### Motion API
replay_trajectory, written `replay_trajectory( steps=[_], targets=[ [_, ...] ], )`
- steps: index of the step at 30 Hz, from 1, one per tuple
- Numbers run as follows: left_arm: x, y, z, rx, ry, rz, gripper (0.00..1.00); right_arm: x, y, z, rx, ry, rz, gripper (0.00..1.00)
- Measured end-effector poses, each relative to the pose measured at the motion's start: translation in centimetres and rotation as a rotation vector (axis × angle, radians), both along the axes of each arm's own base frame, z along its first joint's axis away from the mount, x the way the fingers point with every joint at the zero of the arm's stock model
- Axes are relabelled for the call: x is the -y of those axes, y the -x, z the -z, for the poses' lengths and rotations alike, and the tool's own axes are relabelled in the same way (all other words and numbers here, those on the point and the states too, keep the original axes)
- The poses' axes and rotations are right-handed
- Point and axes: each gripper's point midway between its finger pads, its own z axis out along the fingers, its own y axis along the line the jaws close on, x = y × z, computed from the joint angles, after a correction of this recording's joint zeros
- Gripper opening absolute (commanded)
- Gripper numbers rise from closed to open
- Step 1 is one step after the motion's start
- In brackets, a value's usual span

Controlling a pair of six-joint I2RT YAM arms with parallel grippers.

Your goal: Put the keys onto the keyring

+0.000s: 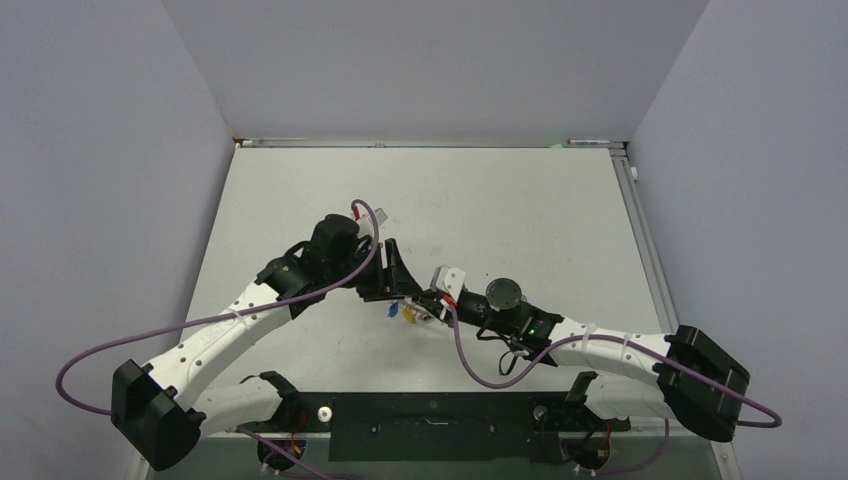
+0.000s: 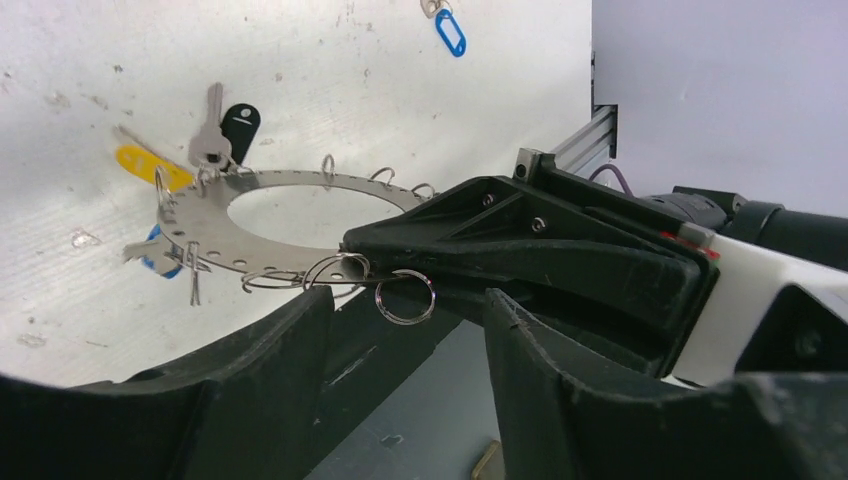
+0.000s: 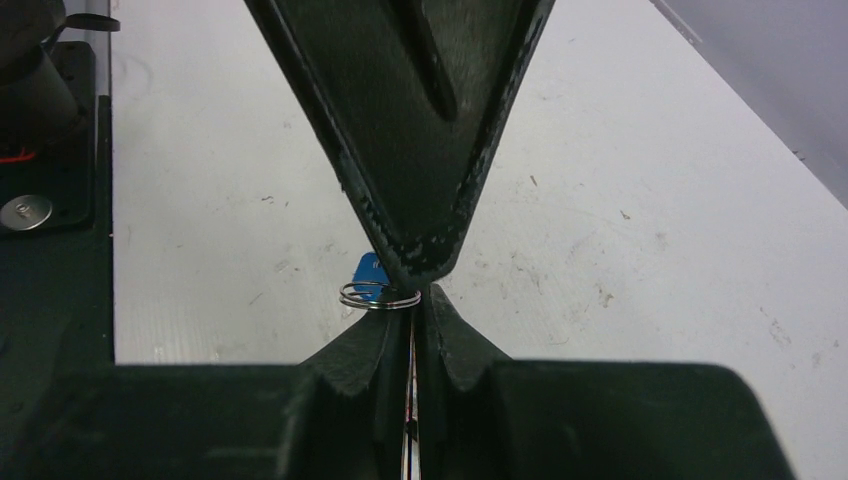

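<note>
The keyring [image 2: 285, 181] is a flat grey metal loop with holes and small wire rings along its rim. My right gripper [image 3: 413, 300] is shut on its edge and holds it above the table. On its far side hang a silver key [image 2: 212, 140] with a black tag, a yellow tag [image 2: 145, 165] and a blue tag [image 2: 155, 255]. A small split ring [image 2: 405, 297] hangs at the near rim, by the right gripper's tip. My left gripper [image 2: 408, 310] is open, its fingers either side of that split ring. In the top view the left gripper [image 1: 390, 285] and right gripper [image 1: 428, 303] meet tip to tip.
A loose key with a blue tag [image 2: 450, 32] lies on the white table [image 1: 520, 210] farther off. The table's metal edge rail [image 2: 590, 140] and grey walls close the space. A black base plate [image 1: 430, 420] sits between the arm bases.
</note>
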Motion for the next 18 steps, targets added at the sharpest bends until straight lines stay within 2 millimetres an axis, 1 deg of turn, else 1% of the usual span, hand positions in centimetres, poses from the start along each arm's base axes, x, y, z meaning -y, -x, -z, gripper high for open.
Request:
replay_trajectory(
  steps=[5,10,15,18],
  targets=[
    [-0.2,-0.5,-2.5,0.103,-0.012,0.033,0.57,0.6,1.1,-0.4,-0.057,-0.006,-0.042,0.05],
    [-1.2,-1.5,-5.8,0.295,-0.028,0.043,0.56,1.0,2.2,-1.4,-0.082,-0.030,-0.068,0.05],
    [-2.2,-0.9,-8.4,0.514,-0.029,0.083,0.54,1.5,2.9,-3.3,-0.116,-0.074,-0.090,0.05],
    [-2.6,-0.3,-9.5,0.658,-0.032,0.118,0.54,1.5,2.6,-4.4,-0.184,-0.071,-0.096,0.05]
  ],
)
